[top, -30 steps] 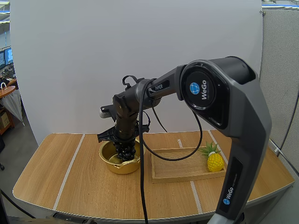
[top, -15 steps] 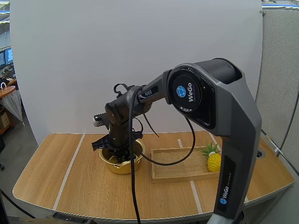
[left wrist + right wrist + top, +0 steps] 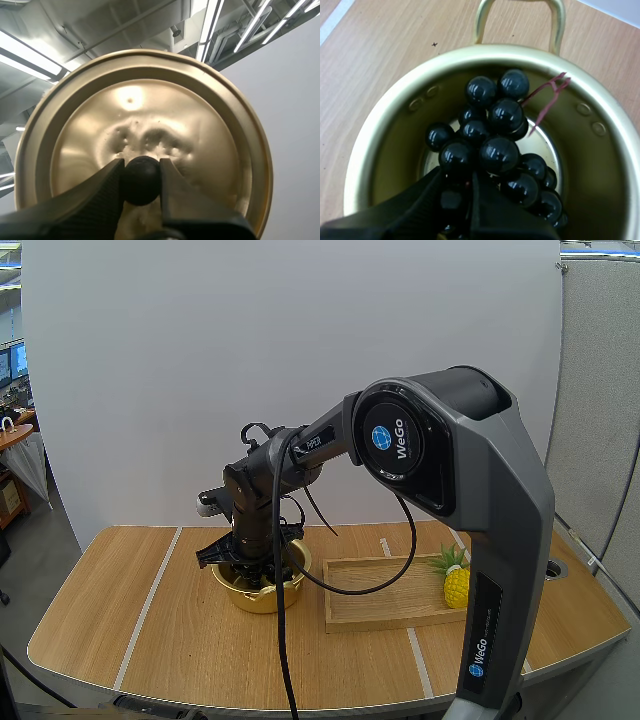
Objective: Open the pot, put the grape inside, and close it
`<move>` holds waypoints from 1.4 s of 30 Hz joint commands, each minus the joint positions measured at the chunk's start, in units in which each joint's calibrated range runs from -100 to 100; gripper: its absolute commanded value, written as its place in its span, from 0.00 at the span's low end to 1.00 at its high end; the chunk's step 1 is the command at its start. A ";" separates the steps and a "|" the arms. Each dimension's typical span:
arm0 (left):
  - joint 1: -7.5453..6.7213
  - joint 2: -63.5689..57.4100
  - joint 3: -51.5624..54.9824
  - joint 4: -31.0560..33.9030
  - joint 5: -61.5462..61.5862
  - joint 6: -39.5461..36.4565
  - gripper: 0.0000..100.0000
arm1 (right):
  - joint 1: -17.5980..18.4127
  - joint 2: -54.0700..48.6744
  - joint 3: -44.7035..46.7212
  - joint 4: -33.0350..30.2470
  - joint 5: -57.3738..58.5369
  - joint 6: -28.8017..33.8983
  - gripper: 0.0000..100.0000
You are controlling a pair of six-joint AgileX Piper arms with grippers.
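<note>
The right arm (image 3: pixel 500 540) wears a smooth mid-grey shell with rounded edges. Its large round joint cap (image 3: pixel 405 445) is dark, almost black, and carries a blue globe badge and white "WeGo" lettering. The same mark repeats low on the upright link. Small white lettering on the forearm seems to read "PiPER". The left gripper (image 3: pixel 141 175) and right gripper (image 3: pixel 456 185) have matte black fingers (image 3: pixel 100 195).

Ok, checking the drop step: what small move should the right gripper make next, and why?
Probably open the right gripper to release the grapes: they are already inside the pot, pinched between its fingers, while the left gripper holds the lid.
</note>
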 commanded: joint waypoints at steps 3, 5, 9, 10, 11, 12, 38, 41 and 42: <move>-0.10 -0.30 -0.34 0.18 -2.57 -0.47 0.00 | -0.11 -0.22 -0.01 -0.28 1.93 -1.41 0.12; -0.10 -0.30 -0.34 0.18 -2.57 -0.47 0.00 | -0.11 -0.33 -0.01 -0.28 1.93 -2.53 0.28; -0.10 -0.30 -0.34 0.18 -2.57 -0.47 0.00 | -0.11 -1.06 -0.01 -0.28 1.72 -2.53 0.47; -0.10 -0.30 -0.34 0.18 -2.57 -0.47 0.00 | -0.11 -1.33 -0.01 -0.52 1.76 -2.53 0.51; -0.10 -0.30 -0.34 0.18 -2.57 -0.47 0.00 | -0.11 -1.87 -0.13 -0.71 1.58 -2.53 0.62; -0.10 -0.30 -0.34 0.18 -2.57 -0.47 0.00 | -0.11 -2.19 -0.13 -0.71 1.32 -2.53 0.75; -0.10 -0.30 -0.34 0.18 -2.57 -0.47 0.00 | -0.58 -20.90 -0.01 -1.76 10.44 -1.39 1.00; -0.10 -0.30 -0.34 0.18 -2.57 -0.47 0.00 | -0.58 -25.89 -0.01 -1.76 14.03 -1.26 1.00; -0.10 -0.30 -0.34 0.18 -2.57 -0.47 0.00 | -0.58 -27.57 -0.01 -1.76 15.27 -1.26 1.00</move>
